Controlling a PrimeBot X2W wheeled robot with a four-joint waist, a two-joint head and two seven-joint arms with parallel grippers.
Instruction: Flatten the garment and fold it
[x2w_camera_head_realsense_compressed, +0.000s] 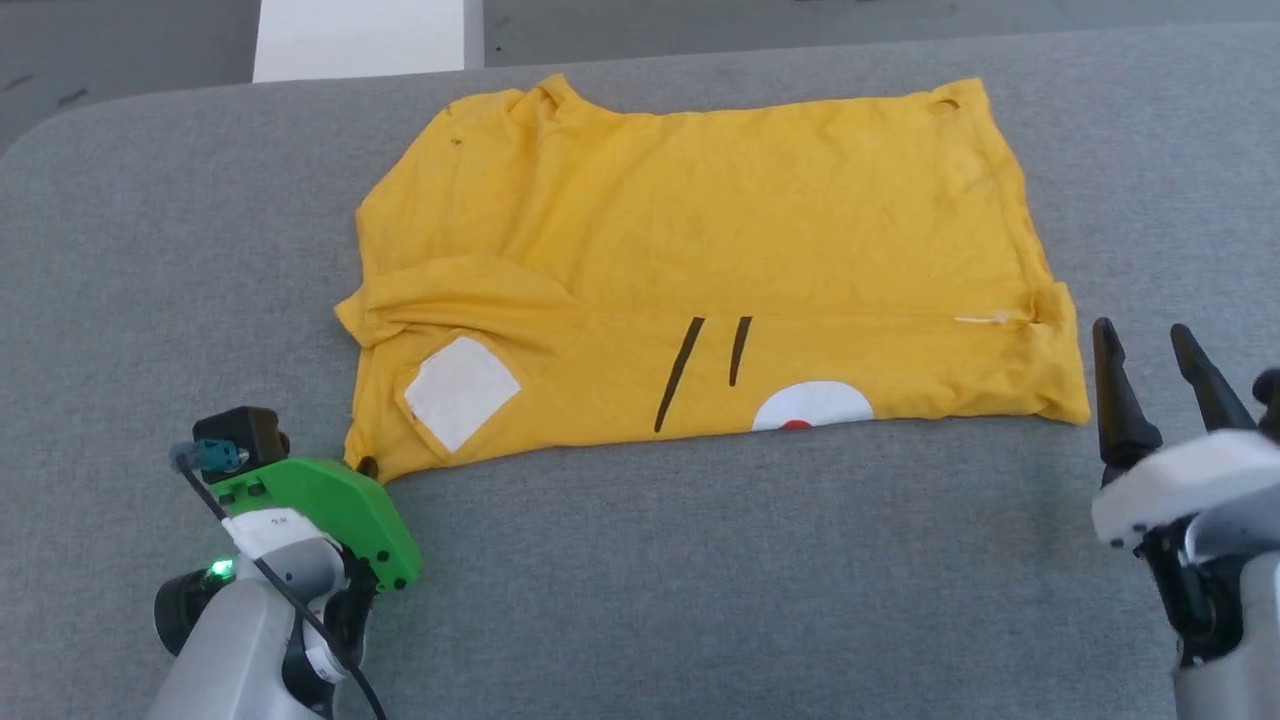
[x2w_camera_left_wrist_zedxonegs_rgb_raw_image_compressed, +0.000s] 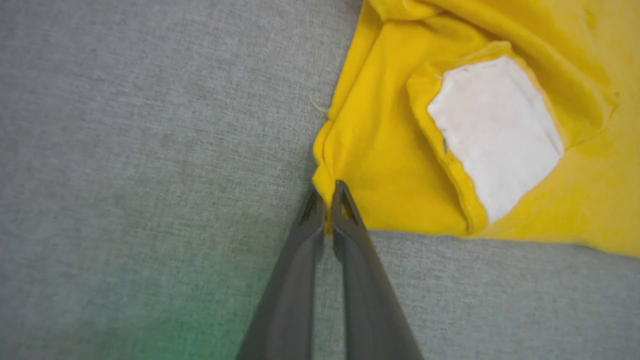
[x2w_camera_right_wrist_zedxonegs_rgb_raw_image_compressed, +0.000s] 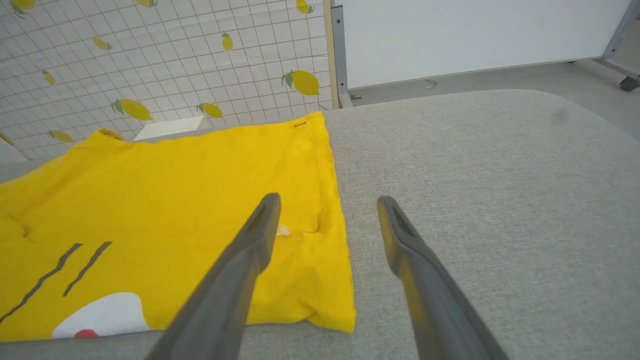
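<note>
The garment (x2w_camera_head_realsense_compressed: 700, 250), a bright yellow T-shirt, lies on the grey table with its near strip folded up, showing two black whisker lines, a white muzzle with a red dot and a white sleeve patch (x2w_camera_head_realsense_compressed: 460, 392). My left gripper (x2w_camera_left_wrist_zedxonegs_rgb_raw_image_compressed: 327, 192) is shut on the garment's (x2w_camera_left_wrist_zedxonegs_rgb_raw_image_compressed: 390, 165) near left corner, the yellow cloth pinched between the fingertips. In the head view that gripper (x2w_camera_head_realsense_compressed: 366, 467) is mostly hidden under its green housing. My right gripper (x2w_camera_head_realsense_compressed: 1147, 345) stands open just right of the garment's near right corner, and in the right wrist view it (x2w_camera_right_wrist_zedxonegs_rgb_raw_image_compressed: 327, 210) hovers above the right edge of the cloth (x2w_camera_right_wrist_zedxonegs_rgb_raw_image_compressed: 175, 220), touching nothing.
The grey fabric-covered table (x2w_camera_head_realsense_compressed: 700, 580) has rounded corners, with floor beyond its far edge. A white board (x2w_camera_head_realsense_compressed: 360, 35) lies behind the table. A lemon-patterned tiled wall (x2w_camera_right_wrist_zedxonegs_rgb_raw_image_compressed: 150, 55) and a white panel (x2w_camera_right_wrist_zedxonegs_rgb_raw_image_compressed: 475, 35) stand behind.
</note>
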